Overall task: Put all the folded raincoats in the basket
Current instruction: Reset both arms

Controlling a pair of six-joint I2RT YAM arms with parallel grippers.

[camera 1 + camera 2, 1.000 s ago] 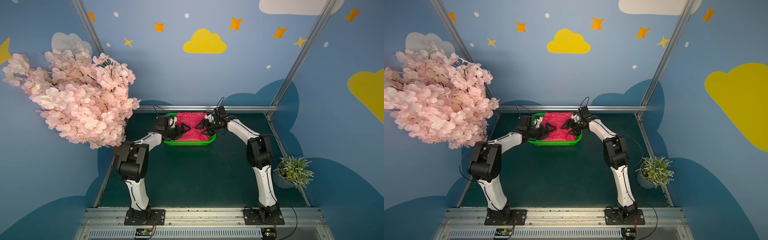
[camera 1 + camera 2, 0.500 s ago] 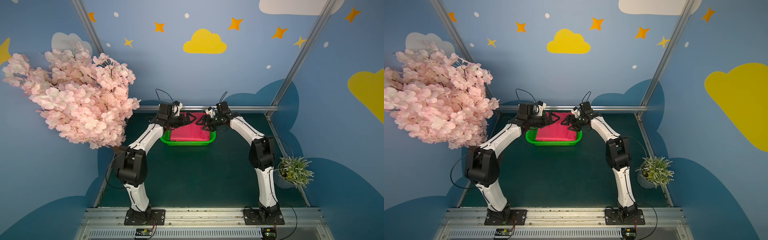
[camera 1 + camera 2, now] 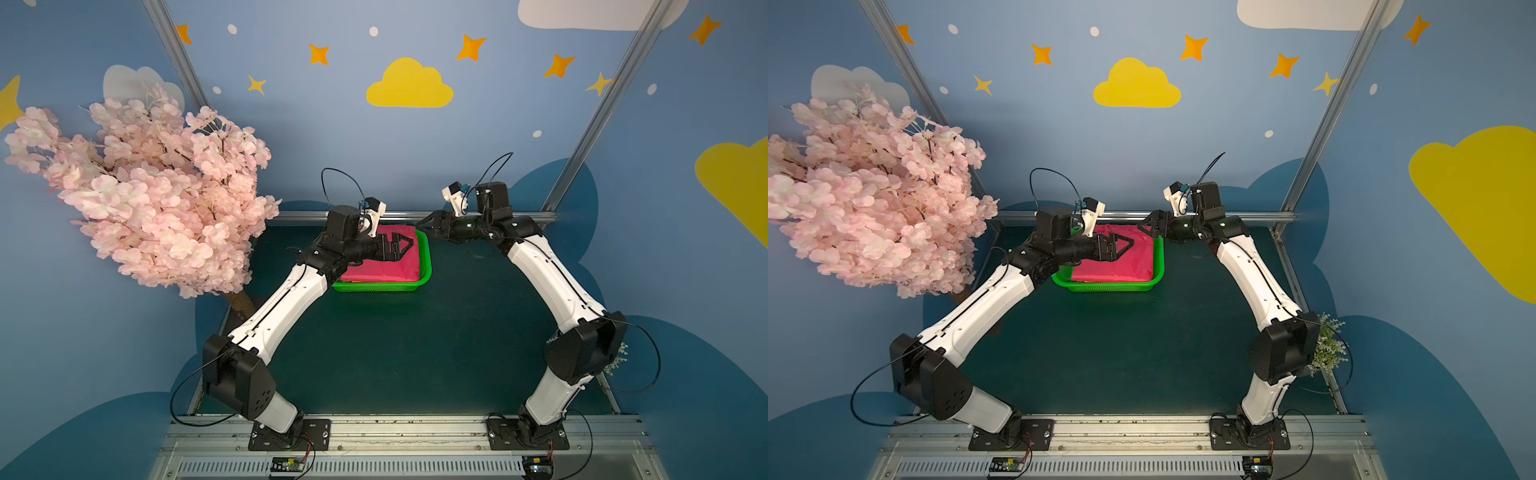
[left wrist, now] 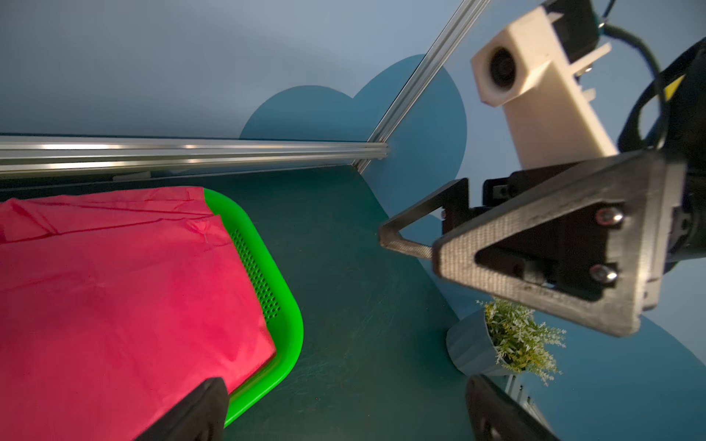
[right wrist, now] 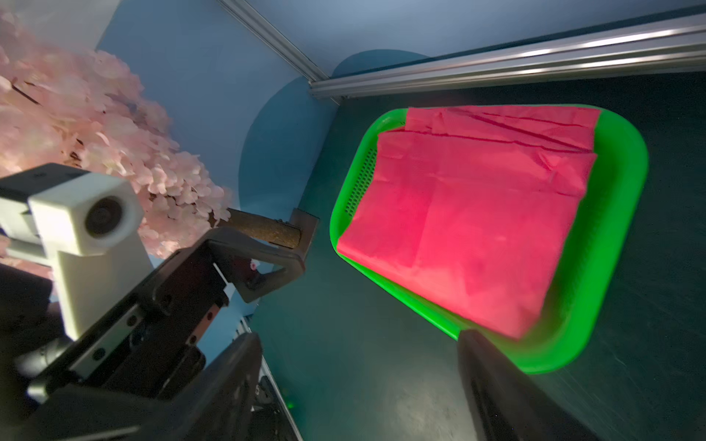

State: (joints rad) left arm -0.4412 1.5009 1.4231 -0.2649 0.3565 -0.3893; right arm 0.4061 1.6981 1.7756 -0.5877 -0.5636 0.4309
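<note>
Left gripper [image 3: 409, 246] is spread wide and empty, hanging over the upper part of the folded pink raincoat [image 3: 386, 268], just above centre in both top views. The right gripper [image 3: 420, 224] is spread too, and the right wrist view shows its 2 fingers [image 5: 496, 382] far apart with nothing between them. It hangs by the upper right corner of the basket [image 3: 424, 262]. Nearest, the dark green table [image 3: 395, 353] fills the lower middle of the frame. At its right edge the potted plant [image 3: 1329, 345] is mostly hidden behind the right arm's elbow in both top views, while the left wrist view shows the whole plant and its grey pot. At the left, the blossom tree [image 3: 158, 208] leans over the table's edge, and the right wrist view shows its trunk [image 5: 263, 231]. Farther back, the green basket sits on the table close to the back rail [image 3: 299, 216], and the raincoat lies flat inside, filling most of it. The left arm covers the basket's left side in both top views, but the right wrist view shows all 4 rounded corners and a perforated strip beside the cloth. Farthest is the blue wall [image 3: 498, 137], painted with a yellow cloud and orange stars.
</note>
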